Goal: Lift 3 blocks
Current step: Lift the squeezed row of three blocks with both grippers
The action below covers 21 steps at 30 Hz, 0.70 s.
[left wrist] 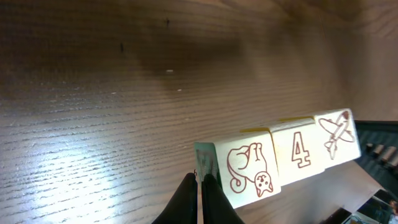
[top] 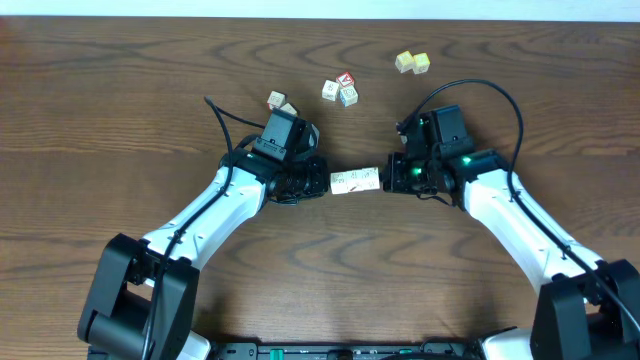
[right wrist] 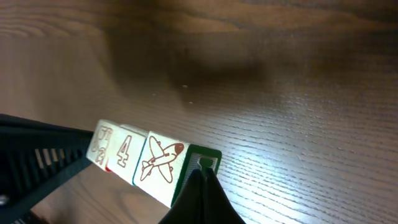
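Left gripper [left wrist: 200, 186], jaws closed on nothing, butts the cat end of the blocks [left wrist: 292, 152]. Right gripper [right wrist: 200, 177], likewise closed, presses the airplane end. Overhead: row squeezed between both, mid table [top: 120, 100]. Lift in hand; next, raise both arms evenly under inward pressure.

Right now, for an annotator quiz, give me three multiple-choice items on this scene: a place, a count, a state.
1. Where is the row of three blocks?
A) between the two sets of jaws
B) at the table's far edge
C) atop other cubes
2. How many yellow-green cubes are there?
A) one
B) two
C) four
3. How do both sets of jaws stand?
A) wide open
B) out of view
C) shut
Key: 1 A, jaws meet each end of the row; 2 B, a pair lies top right; 3 C, the wrist views show them closed.
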Available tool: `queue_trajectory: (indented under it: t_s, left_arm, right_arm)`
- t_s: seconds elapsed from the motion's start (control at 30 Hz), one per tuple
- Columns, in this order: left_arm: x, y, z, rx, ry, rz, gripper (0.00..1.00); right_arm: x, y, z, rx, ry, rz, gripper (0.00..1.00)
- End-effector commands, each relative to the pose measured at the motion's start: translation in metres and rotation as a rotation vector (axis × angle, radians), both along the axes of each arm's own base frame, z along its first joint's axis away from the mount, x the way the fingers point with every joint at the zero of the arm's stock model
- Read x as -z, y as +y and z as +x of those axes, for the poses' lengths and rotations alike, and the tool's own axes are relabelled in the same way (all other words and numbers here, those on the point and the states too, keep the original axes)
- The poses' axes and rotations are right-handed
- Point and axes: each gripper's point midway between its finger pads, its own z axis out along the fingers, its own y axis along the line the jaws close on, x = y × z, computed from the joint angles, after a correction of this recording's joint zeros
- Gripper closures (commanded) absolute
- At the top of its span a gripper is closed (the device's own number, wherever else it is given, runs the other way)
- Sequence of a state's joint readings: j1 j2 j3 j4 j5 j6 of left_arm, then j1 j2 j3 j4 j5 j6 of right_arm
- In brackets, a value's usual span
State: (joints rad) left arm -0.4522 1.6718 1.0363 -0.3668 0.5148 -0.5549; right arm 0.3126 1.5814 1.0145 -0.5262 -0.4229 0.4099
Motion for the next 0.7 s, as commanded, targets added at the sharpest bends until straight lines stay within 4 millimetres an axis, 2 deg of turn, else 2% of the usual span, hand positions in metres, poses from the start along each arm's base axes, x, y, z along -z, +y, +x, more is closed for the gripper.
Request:
queue_trajectory:
  t_s: [0.0, 0.33, 0.67]
  left_arm:
    - [-0.029, -0.035, -0.018, 0.108, 0.027, -0.173, 0.92]
    - [-0.055, -0.034, -0.018, 0.113, -0.036, -0.201, 0.93]
    - [-0.063, -0.034, -0.018, 0.115, -0.056, -0.210, 0.93]
  right_arm:
    - [-0.027, 0.054, -0.030, -0.170, 0.052, 0.212, 0.99]
    - [-0.028, 0.057, -0.031, -0.170, 0.057, 0.219, 0.99]
    - [-0.030, 0.057, -0.031, -0.161, 0.059, 0.224, 0.99]
